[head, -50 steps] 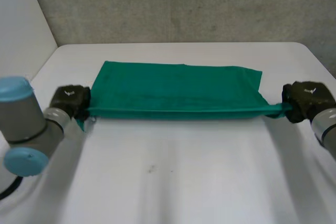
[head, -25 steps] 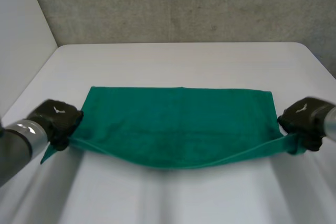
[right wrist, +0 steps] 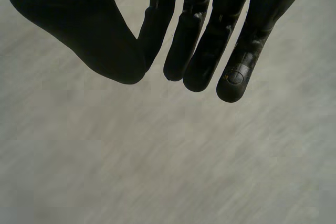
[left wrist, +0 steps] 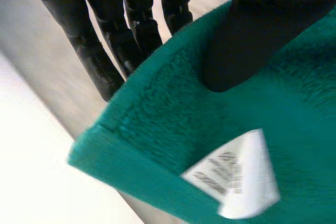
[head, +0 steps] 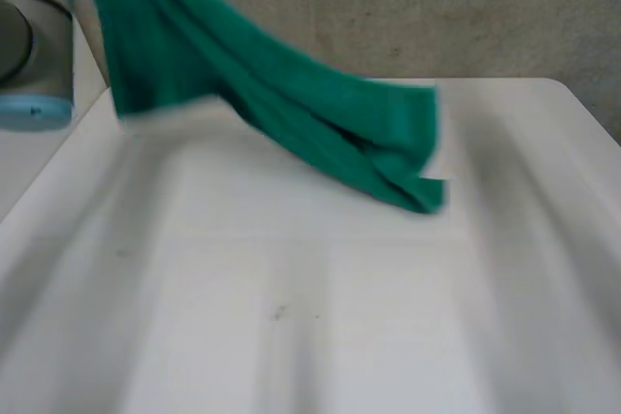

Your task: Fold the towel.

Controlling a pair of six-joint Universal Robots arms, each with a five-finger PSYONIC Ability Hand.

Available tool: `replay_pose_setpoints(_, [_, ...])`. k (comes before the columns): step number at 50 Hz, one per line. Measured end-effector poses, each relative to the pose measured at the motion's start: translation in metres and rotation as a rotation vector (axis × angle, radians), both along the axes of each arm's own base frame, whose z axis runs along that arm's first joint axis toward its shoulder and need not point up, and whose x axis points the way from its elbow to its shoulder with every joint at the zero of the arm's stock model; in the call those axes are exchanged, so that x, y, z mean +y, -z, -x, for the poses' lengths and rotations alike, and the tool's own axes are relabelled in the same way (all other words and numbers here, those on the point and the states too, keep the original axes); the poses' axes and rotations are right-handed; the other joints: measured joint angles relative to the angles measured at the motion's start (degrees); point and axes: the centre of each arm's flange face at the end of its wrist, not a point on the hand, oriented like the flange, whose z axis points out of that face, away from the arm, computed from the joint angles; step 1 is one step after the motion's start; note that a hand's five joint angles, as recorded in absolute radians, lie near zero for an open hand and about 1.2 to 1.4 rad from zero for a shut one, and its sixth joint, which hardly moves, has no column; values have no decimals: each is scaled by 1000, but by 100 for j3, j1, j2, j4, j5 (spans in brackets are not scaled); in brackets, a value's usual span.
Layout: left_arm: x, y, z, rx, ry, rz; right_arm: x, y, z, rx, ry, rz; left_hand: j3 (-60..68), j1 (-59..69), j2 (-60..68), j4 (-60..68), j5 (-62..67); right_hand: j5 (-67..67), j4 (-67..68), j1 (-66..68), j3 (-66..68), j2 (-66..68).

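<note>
- White bench [head: 291, 336], broad and pale across the head view, backed by a rough grey wall [head: 388, 7].
- Green towel [head: 291, 94], hoisted at one end and slung in a long slant from beside the left arm down toward the middle of the bench. Bunched into loose folds along the slope. Low end hanging close over the far part of the bench; contact with the surface impossible to judge through the motion blur.
- Raised left arm [head: 34, 36], grey joint and light-blue cap, right beside the high end of the towel.
- Black left robot hand [left wrist: 247, 40], clamped on the towel close to a corner. Thumb pressed flat on the near face of the cloth, straight fingers [left wrist: 94, 51] running behind the hemmed edge, cloth pinched between the two.
- Black right robot hand [right wrist: 215, 35], nearly closed and holding nothing. Fingers straight and side by side, thumb tip up against the nearest one, a pale grey surface beyond the fingertips.
- Small white label [left wrist: 236, 179], fixed to the towel near its corner, a little way past the tip of the left thumb. Grey print on it too blurred to read.
</note>
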Motion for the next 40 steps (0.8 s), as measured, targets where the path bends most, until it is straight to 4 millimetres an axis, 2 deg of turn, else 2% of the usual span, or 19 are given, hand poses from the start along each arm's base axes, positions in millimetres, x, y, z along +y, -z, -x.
replay_pose_setpoints(1, [0,0,0,0,0,0,0,0,0,0,0,0,0,0,0,0,0,0,0,0,0,0])
replay_pose_setpoints(2, [7,-10,-3,43,19,53,11,-13,3,-33,-20,65,0,0,1,1,0,5,0,0,0,0])
replay_pose_setpoints(4, [8,-9,-4,50,25,51,14,-13,3,-35,-26,71,0,0,1,1,0,9,0,0,0,0])
replay_pose_setpoints(7, [9,12,-6,50,33,-18,16,2,2,-14,-44,23,0,0,3,0,0,13,0,0,0,0])
replay_pose_setpoints(8, [9,28,-8,40,33,-75,16,20,0,11,-54,-39,3,0,4,0,0,15,0,0,0,0])
replay_pose_setpoints(11, [11,57,-9,20,31,-170,14,53,-3,49,-69,-157,7,0,5,0,0,16,-17,-11,-24,-21])
replay_pose_setpoints(12, [12,67,-10,12,30,-202,13,60,-4,56,-72,-182,9,0,5,1,0,-1064,-1215,-966,-1194,-1256])
replay_pose_setpoints(13, [13,78,-10,3,29,-240,13,73,-6,69,-79,-230,10,0,6,0,0,-1215,-1374,-1095,-1352,-1334])
replay_pose_setpoints(14, [16,92,-11,-8,28,-283,14,96,-9,89,-91,-314,10,0,8,1,0,-2277,-2452,-1907,-2426,-2407])
replay_pose_setpoints(16, [20,106,-11,-21,28,-328,15,117,-13,98,-107,-392,10,0,9,0,0,-3204,-3365,-2684,-3406,-3344])
replay_pose_setpoints(17, [20,106,-11,-21,28,-328,15,117,-13,98,-107,-392,10,0,9,0,0,-3204,-3365,-2684,-3406,-3344])
replay_pose_setpoints(18, [25,115,-12,-30,29,-361,18,143,-18,88,-131,-487,10,0,9,1,0,-4275,-4388,-3521,-4357,-4337])
replay_pose_setpoints(20, [30,116,-12,-34,31,-371,20,159,-22,69,-149,-546,10,0,10,0,0,-4560,-4682,-3730,-4636,-4550])
replay_pose_setpoints(24, [47,105,-13,-37,39,-362,22,184,-29,-5,-201,-650,11,0,11,0,0,-5008,-5119,-4101,-5073,-4928])
replay_pose_setpoints(26, [54,96,-13,-34,44,-347,22,187,-32,-28,-228,-672,11,0,10,0,0,-5064,-5165,-4150,-5141,-5002])
replay_pose_setpoints(30, [81,62,-14,-21,65,-280,20,190,-44,-65,-366,-720,11,0,11,1,0,-5096,-5171,-4155,-5189,-5033])
replay_pose_setpoints(33, [97,43,-16,-11,76,-241,19,189,-53,-77,-454,-746,11,0,11,0,0,-5096,-5171,-4155,-5189,-5033])
replay_pose_setpoints(36, [124,13,-18,5,99,-173,17,189,-69,-114,-586,-801,11,0,11,0,0,-5096,-5171,-4155,-5189,-5033])
replay_pose_setpoints(40, [147,-8,-19,12,128,-121,17,193,-85,-158,-687,-856,11,0,11,0,0,-5096,-5171,-4155,-5189,-5033])
